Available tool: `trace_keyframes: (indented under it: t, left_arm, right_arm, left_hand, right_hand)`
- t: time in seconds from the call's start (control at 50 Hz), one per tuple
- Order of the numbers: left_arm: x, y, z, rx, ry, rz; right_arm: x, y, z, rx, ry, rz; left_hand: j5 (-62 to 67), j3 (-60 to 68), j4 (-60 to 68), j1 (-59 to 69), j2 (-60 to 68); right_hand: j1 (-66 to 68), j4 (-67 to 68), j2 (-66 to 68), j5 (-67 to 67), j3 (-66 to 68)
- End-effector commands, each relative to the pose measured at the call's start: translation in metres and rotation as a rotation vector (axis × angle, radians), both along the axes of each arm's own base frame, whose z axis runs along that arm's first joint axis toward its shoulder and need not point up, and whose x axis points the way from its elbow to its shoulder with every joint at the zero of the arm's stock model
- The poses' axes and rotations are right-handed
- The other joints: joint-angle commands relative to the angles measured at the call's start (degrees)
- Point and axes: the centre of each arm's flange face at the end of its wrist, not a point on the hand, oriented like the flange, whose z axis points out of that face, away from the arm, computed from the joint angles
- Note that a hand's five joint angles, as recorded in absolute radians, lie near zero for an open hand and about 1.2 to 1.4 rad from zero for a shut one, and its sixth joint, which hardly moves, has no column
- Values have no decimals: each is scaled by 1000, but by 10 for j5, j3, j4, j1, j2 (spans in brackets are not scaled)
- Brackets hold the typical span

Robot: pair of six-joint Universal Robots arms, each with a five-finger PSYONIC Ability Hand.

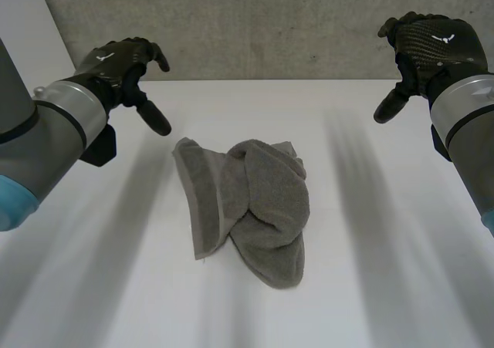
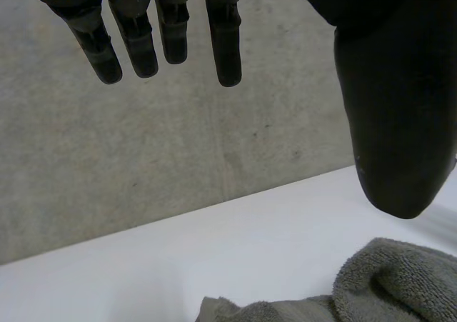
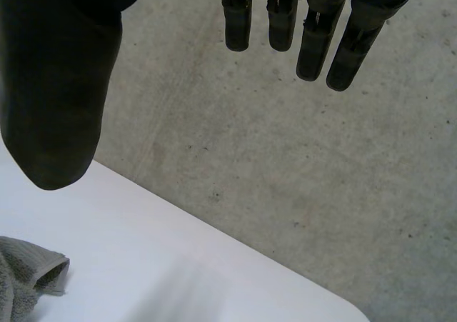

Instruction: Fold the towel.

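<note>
A grey towel (image 1: 251, 201) lies crumpled in a heap on the middle of the white table (image 1: 386, 271). My left hand (image 1: 123, 66) hovers above the table's far left, apart from the towel, its fingers (image 2: 136, 43) straight and spread from the thumb (image 2: 396, 122), holding nothing. My right hand (image 1: 424, 47) hovers at the far right, also open and empty, with fingers (image 3: 314, 36) extended and thumb (image 3: 57, 108) apart. Part of the towel (image 2: 378, 286) lies below the left thumb, and a towel corner (image 3: 28, 275) shows beneath the right thumb.
A grey concrete wall (image 1: 270, 24) rises just behind the table's far edge. White tabletop stretches on both sides of the towel and in front of it.
</note>
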Motion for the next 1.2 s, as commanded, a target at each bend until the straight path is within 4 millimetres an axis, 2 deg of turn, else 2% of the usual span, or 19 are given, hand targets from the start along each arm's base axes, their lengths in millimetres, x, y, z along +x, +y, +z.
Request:
trace_keyframes:
  t: [0.02, 0.46, 0.6, 0.64, 0.66, 0.7, 0.72, 0.76, 0.78, 0.8, 0.82, 0.84, 0.86, 0.88, 0.92, 0.94, 0.98, 1.02, 1.2]
  left_arm:
    - [10, -5, 1, 41, 28, 44]
    - [9, -4, -2, 51, 27, 37]
    - [5, 7, -26, 127, -4, 8]
    - [3, 17, -45, 184, -30, -7]
    - [3, 17, -46, 185, -30, -7]
    - [1, 20, -70, 245, -49, -10]
    - [1, 20, -70, 245, -49, -10]
    - [-7, 21, -100, 316, -53, -19]
    - [-8, 21, -100, 317, -53, -19]
    - [-14, 24, -113, 360, -46, -30]
    - [-14, 24, -113, 360, -46, -30]
    - [-19, 25, -124, 399, -29, -30]
    - [-22, 25, -134, 434, -10, -24]
    - [-23, 25, -134, 435, -9, -24]
    - [-27, 27, -152, 500, 19, -15]
    - [-27, 27, -152, 501, 19, -15]
    - [-28, 28, -160, 529, 33, -11]
    - [-32, 27, -170, 561, 52, -5]
    - [-45, 29, -184, 582, 52, -19]
  right_arm:
    - [0, -2, -2, 17, -33, -2]
    - [0, -2, -2, 20, -37, 11]
    - [5, -5, -11, 20, -25, 46]
    - [14, -14, -23, 29, -15, 116]
    - [14, -14, -23, 29, -15, 116]
    - [23, -30, -46, 80, 19, 195]
    - [23, -30, -46, 81, 19, 195]
    - [35, -46, -72, 140, 41, 263]
    - [35, -46, -72, 141, 41, 263]
    - [40, -53, -87, 183, 49, 279]
    - [44, -61, -102, 221, 59, 282]
    - [44, -61, -102, 222, 59, 282]
    - [49, -69, -114, 253, 64, 285]
    - [49, -69, -114, 253, 64, 285]
    - [60, -77, -138, 304, 80, 299]
    - [60, -77, -138, 305, 80, 299]
    - [72, -82, -160, 333, 92, 317]
    - [76, -85, -169, 338, 98, 320]
    - [84, -97, -188, 336, 95, 319]
  left_hand:
    - [-29, -42, -43, -41, -38]
    - [-29, -42, -43, -41, -38]
    - [-31, -43, -45, -43, -40]
    - [-29, -42, -43, -41, -38]
    - [-29, -42, -43, -41, -38]
    - [-29, -42, -43, -41, -38]
    - [-29, -42, -43, -41, -38]
    - [-29, -42, -43, -41, -38]
    - [-29, -42, -43, -41, -38]
    - [-27, -40, -42, -39, -37]
    - [-27, -40, -42, -39, -37]
    - [-26, -38, -40, -38, -35]
    - [-26, -38, -40, -38, -35]
    - [-26, -38, -40, -38, -35]
    - [-21, -33, -35, -33, -30]
    - [-21, -33, -35, -33, -30]
    - [-21, -33, -35, -33, -30]
    - [-21, -33, -35, -33, -30]
    - [-21, -33, -35, -33, -30]
  right_hand:
    - [-31, -50, -47, -35, -43]
    - [-31, -50, -47, -35, -43]
    - [-31, -50, -47, -35, -43]
    - [-31, -50, -47, -35, -43]
    - [-31, -50, -47, -35, -43]
    - [-31, -50, -47, -35, -43]
    - [-31, -50, -47, -35, -43]
    - [-31, -50, -47, -35, -43]
    - [-31, -50, -47, -35, -43]
    - [-31, -50, -47, -35, -43]
    - [-31, -50, -47, -35, -43]
    - [-31, -50, -47, -35, -43]
    - [-31, -50, -47, -35, -43]
    - [-31, -50, -47, -35, -43]
    - [-31, -50, -47, -35, -43]
    - [-31, -50, -47, -35, -43]
    - [-11, -30, -28, -16, -23]
    - [-5, -24, -21, -9, -17]
    - [138, 119, 122, 134, 126]
